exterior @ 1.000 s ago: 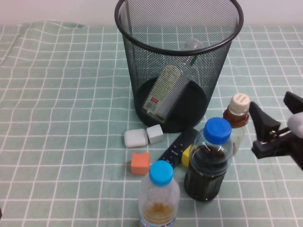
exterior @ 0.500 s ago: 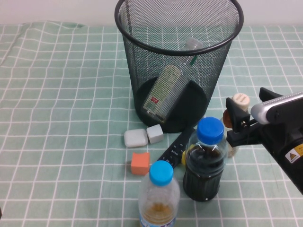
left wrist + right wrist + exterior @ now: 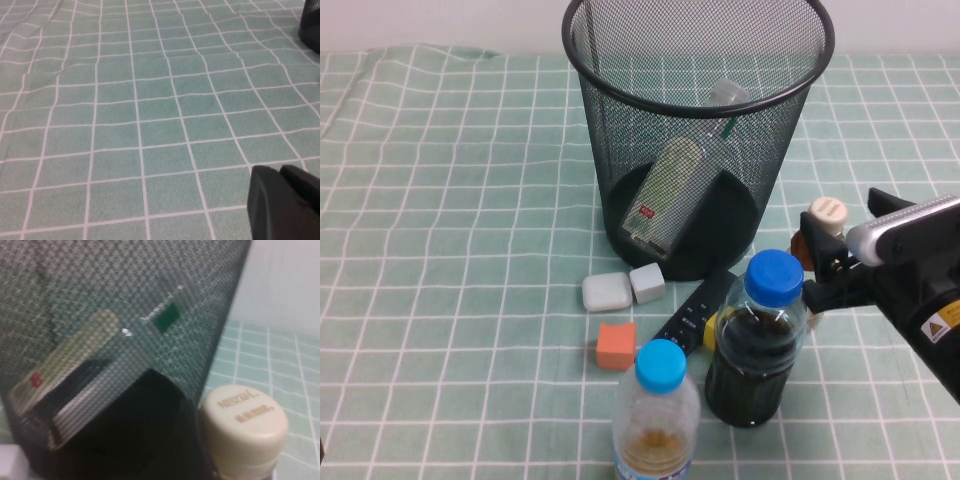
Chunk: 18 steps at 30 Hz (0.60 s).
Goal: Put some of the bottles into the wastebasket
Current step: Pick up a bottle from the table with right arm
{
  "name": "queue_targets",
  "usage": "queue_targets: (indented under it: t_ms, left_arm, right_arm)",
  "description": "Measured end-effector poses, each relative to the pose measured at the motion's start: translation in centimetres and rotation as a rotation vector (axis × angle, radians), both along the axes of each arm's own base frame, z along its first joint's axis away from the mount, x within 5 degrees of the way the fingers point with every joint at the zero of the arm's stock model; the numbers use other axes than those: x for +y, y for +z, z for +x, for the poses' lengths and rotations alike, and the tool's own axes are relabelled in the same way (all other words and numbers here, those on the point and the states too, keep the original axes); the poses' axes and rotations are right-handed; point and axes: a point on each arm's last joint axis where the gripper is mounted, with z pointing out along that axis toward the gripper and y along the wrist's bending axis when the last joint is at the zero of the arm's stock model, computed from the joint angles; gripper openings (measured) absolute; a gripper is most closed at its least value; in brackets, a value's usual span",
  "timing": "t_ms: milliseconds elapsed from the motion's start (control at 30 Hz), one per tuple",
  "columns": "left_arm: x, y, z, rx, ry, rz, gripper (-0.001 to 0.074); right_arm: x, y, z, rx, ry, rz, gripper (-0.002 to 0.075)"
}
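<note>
One white-capped bottle (image 3: 672, 190) already leans inside the wastebasket (image 3: 620, 55) — the right hand (image 3: 817, 268) brackets the beige-capped bottle (image 3: 823, 228) just beside it, grip unclear, and the left hand (image 3: 285, 202), unseen from above, hangs over bare tabletop (image 3: 150, 100), its state unclear.

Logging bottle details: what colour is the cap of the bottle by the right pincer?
Beige cap, clearest in the right wrist view; right pincer beside it.
</note>
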Motion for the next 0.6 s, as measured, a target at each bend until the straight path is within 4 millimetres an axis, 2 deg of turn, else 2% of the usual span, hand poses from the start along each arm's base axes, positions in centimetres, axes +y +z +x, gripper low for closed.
queue_targets:
  t_ms: [167, 367, 600]
  left_arm:
    - [0.0, 0.0, 0.0, 0.000, 0.000, 0.000, 0.0000]
    - [0.0, 0.0, 0.0, 0.000, 0.000, 0.000, 0.0000]
    - [0.0, 0.0, 0.0, 0.000, 0.000, 0.000, 0.0000]
  right_arm:
    - [0.3, 0.1, -0.1, -0.042, 0.094, -0.073, 0.0486]
    - [-0.6, 0.0, 0.4, -0.016, 0.067, -0.040, 0.0479]
    - [-0.3, -1.2, 0.7, 0.030, 0.093, -0.045, 0.0479]
